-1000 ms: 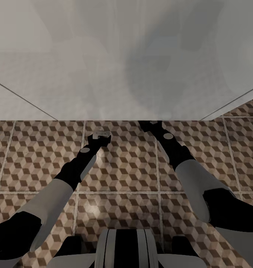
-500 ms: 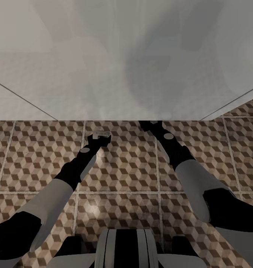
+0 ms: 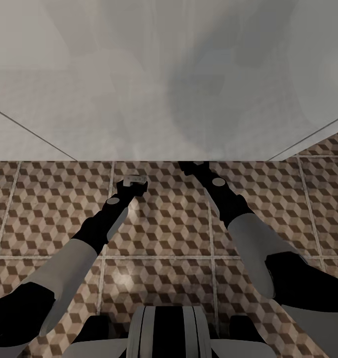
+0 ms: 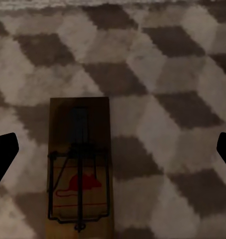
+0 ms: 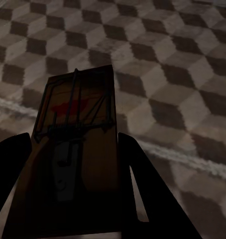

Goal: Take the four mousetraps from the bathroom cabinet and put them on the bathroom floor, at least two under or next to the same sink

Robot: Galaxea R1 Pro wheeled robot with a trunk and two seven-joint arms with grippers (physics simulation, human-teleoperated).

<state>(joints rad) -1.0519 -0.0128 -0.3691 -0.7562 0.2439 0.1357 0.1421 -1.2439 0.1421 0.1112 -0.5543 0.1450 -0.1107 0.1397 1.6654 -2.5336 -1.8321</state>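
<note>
The left gripper (image 4: 113, 149) stands wide open, one trap (image 4: 79, 172) flat on the floor (image 4: 162, 74) between its fingers. The right fingers (image 5: 137, 184) clamp a second trap (image 5: 75, 164); released from height, it could bounce or flip.

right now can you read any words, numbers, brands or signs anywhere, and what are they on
No readable text anywhere.
Mousetrap on the bathroom floor: a red mouse-shaped mark with red lines, no letters legible.
Mousetrap between the right end effector's fingers: a red mark, too dark and blurred to read.
</note>
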